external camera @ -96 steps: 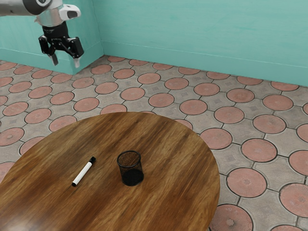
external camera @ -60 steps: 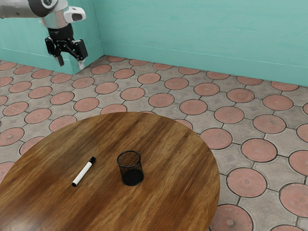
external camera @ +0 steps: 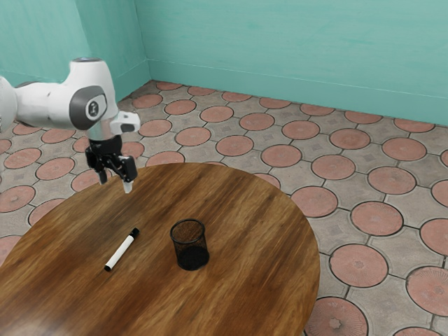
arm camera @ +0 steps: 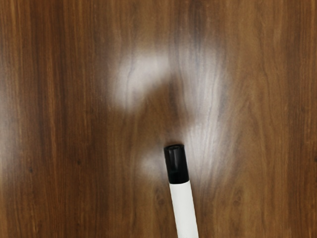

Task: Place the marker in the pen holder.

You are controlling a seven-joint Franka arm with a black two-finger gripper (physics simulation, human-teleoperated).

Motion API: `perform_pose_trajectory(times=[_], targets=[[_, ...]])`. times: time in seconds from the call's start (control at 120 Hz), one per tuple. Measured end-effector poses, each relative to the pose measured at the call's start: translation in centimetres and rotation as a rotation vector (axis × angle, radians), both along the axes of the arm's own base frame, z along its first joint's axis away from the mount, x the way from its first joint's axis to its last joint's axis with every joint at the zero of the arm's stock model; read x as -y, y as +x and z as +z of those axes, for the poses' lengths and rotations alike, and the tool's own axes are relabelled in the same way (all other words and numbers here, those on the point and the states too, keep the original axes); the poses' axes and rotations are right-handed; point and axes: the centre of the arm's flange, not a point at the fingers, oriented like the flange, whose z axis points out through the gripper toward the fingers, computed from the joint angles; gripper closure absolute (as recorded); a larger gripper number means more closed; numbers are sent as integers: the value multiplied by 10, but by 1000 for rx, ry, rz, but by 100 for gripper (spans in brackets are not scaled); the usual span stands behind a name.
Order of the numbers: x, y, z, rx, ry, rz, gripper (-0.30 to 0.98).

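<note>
Robot arm: white with grey, (external camera: 49, 105) came in from the exterior view's left and bent down toward the table (external camera: 259, 210)
Gripper: black, (external camera: 115, 183) hung above the table with its fingers pointing down, well apart from each other, clamped on nothing
Marker: white barrel, (external camera: 120, 252) lay flat and aslant on the wood below the gripper, apart from it, on the exterior view's left of the pen holder (external camera: 190, 245)
Marker's cap: black, (arm camera: 176, 164) sat at the end of the barrel farther from the exterior camera; the wrist view showed it with part of the barrel, pale glare and a soft shadow on the wood beyond it
Pen holder: black mesh with a round rim, stood upright on the table, near the marker but not touching it
Table: brown, streaky wood grain, its edge curved
Floor: grey with pinkish round discs, (external camera: 281, 155) spread past the table
Wall: teal, (external camera: 294, 56) rose behind the floor
</note>
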Motion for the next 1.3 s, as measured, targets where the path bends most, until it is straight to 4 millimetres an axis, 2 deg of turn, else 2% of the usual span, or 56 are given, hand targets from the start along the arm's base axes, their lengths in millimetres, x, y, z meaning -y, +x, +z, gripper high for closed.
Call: perform_pose_trajectory(times=[0.075, 0.167, 0.283, 0.358, 0.5, 0.758, 1.092, 1.3], targets=[[10, 4, -14, 16, 5, -36, 2], [15, 10, -45, -3, 10, -64, 2], [22, 12, -72, -26, 12, -99, 2], [21, 6, -92, -52, 9, -106, 2], [10, -14, -116, -83, -6, -88, 2], [23, -24, -130, -73, -41, -65, 2], [21, -15, -143, -21, -33, -42, 2], [18, -9, -146, 12, -21, -39, 19]])
